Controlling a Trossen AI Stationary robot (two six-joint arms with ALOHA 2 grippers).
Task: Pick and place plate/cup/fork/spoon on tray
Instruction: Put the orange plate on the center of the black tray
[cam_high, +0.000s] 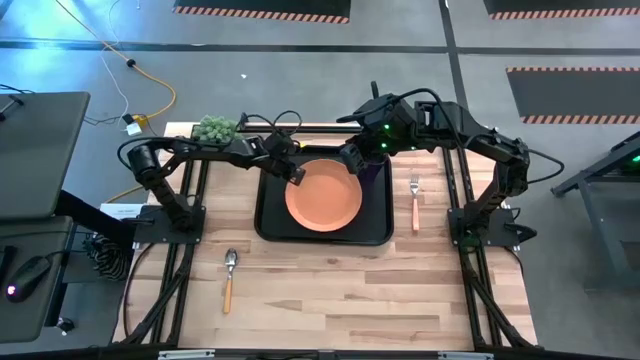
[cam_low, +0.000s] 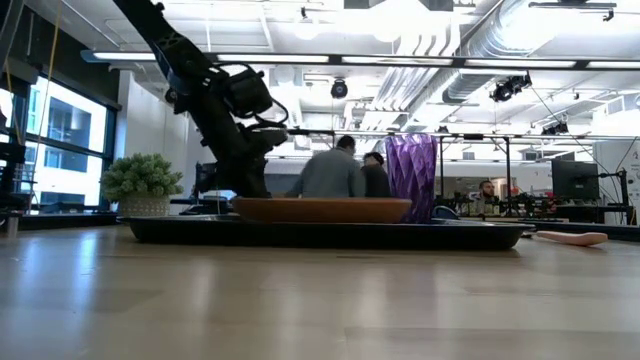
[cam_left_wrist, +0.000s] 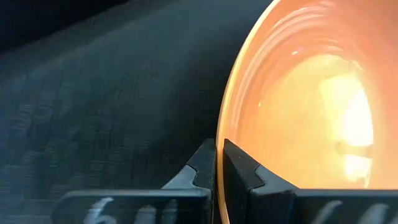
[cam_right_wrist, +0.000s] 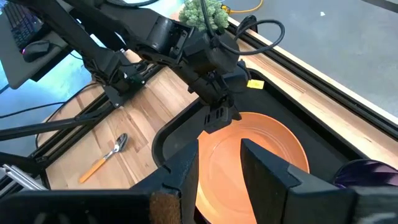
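Left wrist view shows your left tool (cam_left_wrist: 219, 163) clamped on the plate (cam_left_wrist: 298, 118) rim over the tray (cam_high: 268, 225), right tool (cam_right_wrist: 219, 163) apart above; expect stiff, slick, breakable ware, so grip that thin rim.

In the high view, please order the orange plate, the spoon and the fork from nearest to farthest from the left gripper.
1. Round orange plate: its rim is clamped in the left gripper.
2. Wooden-handled spoon: on the table's left, near edge.
3. Wooden-handled fork: right of the black tray.
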